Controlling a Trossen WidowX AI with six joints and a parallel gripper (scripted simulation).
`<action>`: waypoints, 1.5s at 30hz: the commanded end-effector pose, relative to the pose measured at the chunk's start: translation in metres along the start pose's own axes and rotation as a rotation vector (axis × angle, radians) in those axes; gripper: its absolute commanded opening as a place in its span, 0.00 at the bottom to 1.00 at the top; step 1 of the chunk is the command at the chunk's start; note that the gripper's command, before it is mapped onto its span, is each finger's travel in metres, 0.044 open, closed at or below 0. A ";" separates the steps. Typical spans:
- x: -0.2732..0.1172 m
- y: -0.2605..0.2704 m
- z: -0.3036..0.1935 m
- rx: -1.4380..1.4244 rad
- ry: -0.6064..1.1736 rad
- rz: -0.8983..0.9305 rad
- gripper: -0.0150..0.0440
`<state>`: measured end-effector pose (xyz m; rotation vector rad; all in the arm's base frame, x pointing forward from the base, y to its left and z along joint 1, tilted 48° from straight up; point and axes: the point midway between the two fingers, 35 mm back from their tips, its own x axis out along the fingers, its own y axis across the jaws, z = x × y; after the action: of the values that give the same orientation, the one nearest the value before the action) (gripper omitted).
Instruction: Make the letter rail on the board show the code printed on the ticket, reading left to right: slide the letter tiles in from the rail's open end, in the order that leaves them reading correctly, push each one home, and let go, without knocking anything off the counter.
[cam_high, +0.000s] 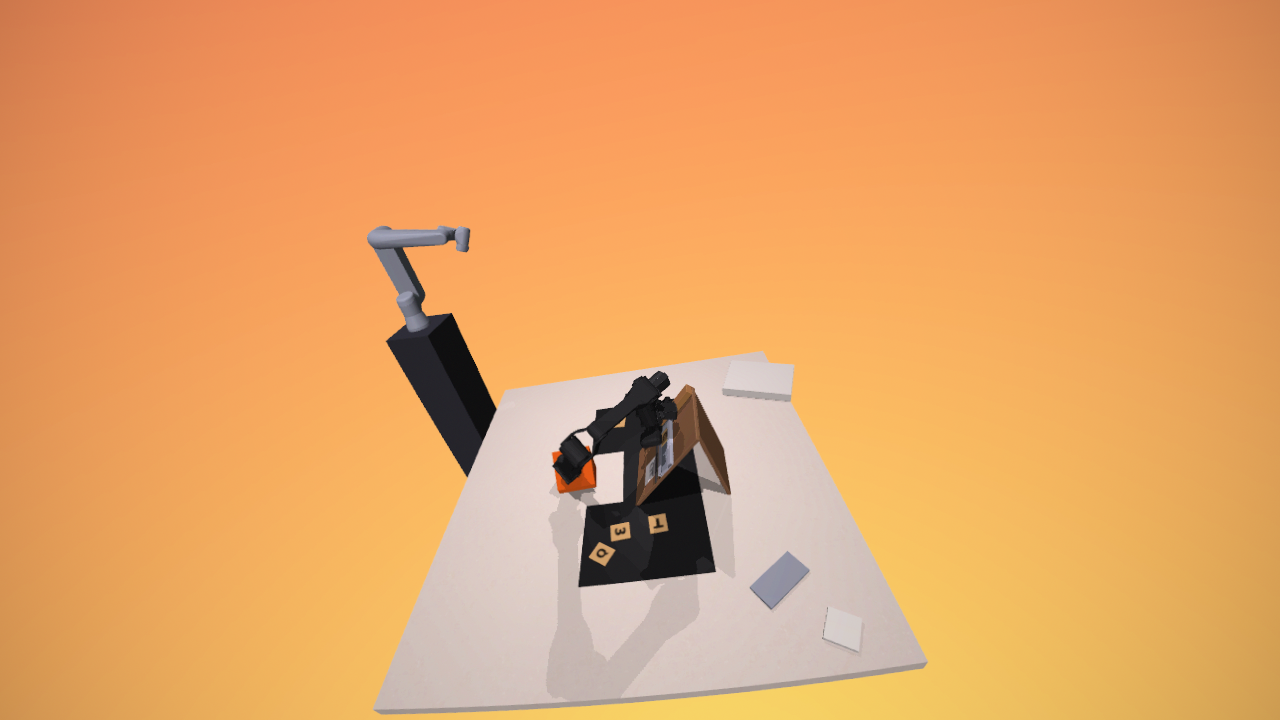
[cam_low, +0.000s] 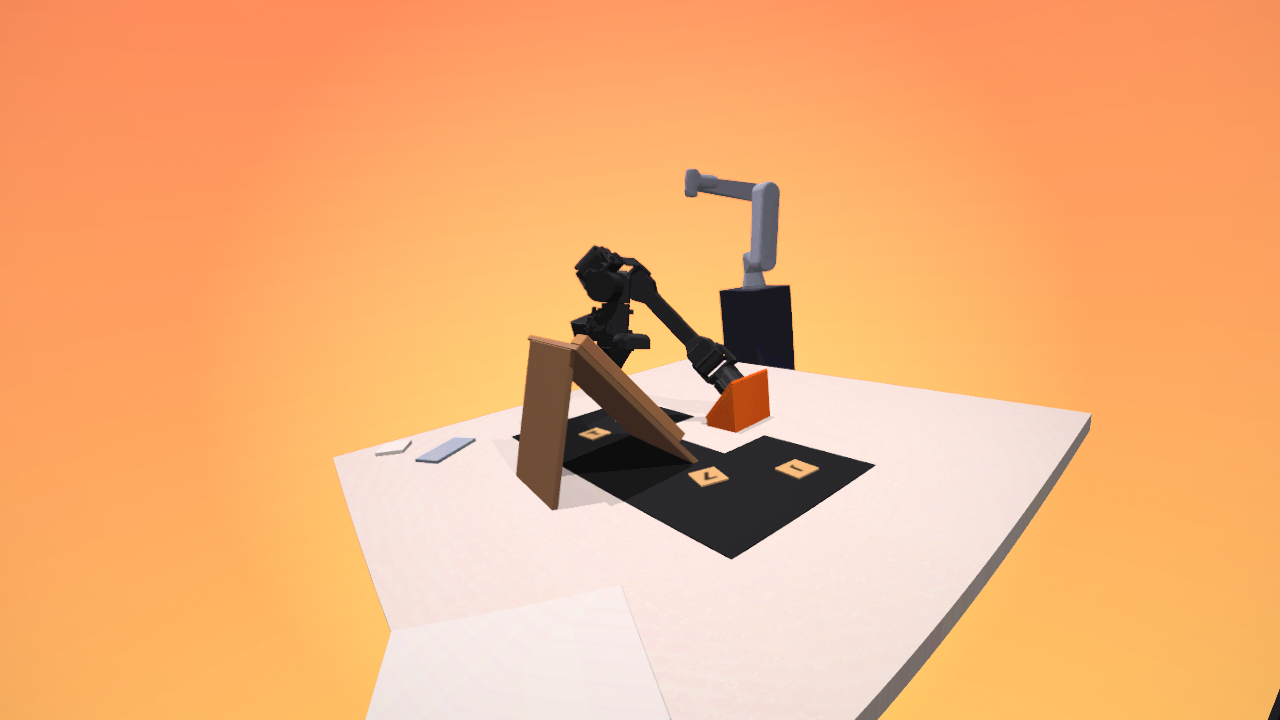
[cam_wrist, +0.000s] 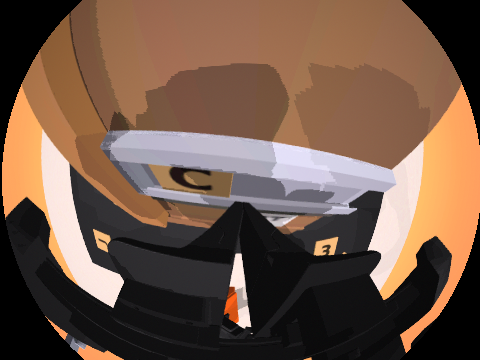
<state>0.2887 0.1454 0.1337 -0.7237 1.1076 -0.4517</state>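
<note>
A pale counter (cam_high: 483, 626) (cam_low: 805, 555) carries the brown board (cam_high: 664, 461) (cam_low: 543, 420) (cam_wrist: 200, 40). In the wrist view the C tile (cam_wrist: 220, 184) lies toward eleven o'clock from the gripper (cam_high: 651, 440) (cam_wrist: 240, 208), inside the letter rail (cam_wrist: 250, 152), whose long axis runs roughly nine to three o'clock. The fingertips are pressed together, empty; contact is unclear.

The brown board (cam_high: 689, 428) (cam_low: 626, 401) (cam_wrist: 210, 40) leans back, its pale grey letter rail (cam_high: 665, 447) (cam_wrist: 250, 152) holding a tan C tile (cam_wrist: 192, 180) upright near the left end in the wrist view, and its white ticket (cam_high: 650, 471) (cam_wrist: 280, 219) below the rail, print unreadable. In the top view, a T tile (cam_high: 657, 523) (cam_low: 594, 433), a 3 tile (cam_high: 619, 531) (cam_wrist: 326, 248) and an apparent Q tile (cam_high: 601, 554), turned askew, lie flat below the board. On the board's opposite side, two tan tiles, one nearer (cam_low: 708, 476) and one farther out (cam_high: 619, 424) (cam_low: 796, 468) (cam_wrist: 101, 241), lie flat, their characters unclear.
</note>
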 end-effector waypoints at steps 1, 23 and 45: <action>0.001 0.000 0.003 -0.005 -0.005 -0.002 0.25; 0.009 -0.001 0.010 -0.004 -0.006 -0.003 0.25; 0.011 0.003 0.010 -0.004 -0.006 -0.002 0.25</action>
<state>0.3029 0.1416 0.1281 -0.7307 1.1078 -0.4484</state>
